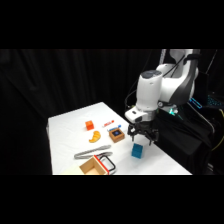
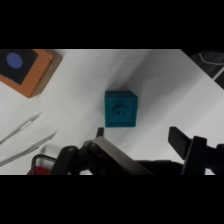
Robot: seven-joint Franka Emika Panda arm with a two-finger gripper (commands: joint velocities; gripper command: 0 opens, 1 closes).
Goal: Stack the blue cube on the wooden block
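Note:
The blue cube (image 1: 137, 150) stands on the white table near its right front edge. In the wrist view the blue cube (image 2: 120, 109) lies mid-picture, just beyond the two fingertips. My gripper (image 1: 142, 136) hovers just above and slightly behind it; in the wrist view the gripper (image 2: 140, 137) is open, its fingers (image 2: 180, 140) spread wide with nothing between them. The wooden block (image 1: 116, 134), brown with a dark blue patch on top, sits to the cube's left; the wooden block (image 2: 27, 70) shows at the wrist view's upper left.
Metal tongs (image 1: 92, 152) lie in front of the block, also seen as tongs (image 2: 25, 137). An open wooden box with a black handle (image 1: 97, 165) stands at the table's front edge. A small orange cube (image 1: 89, 125) and a curved orange piece (image 1: 94, 136) sit further left.

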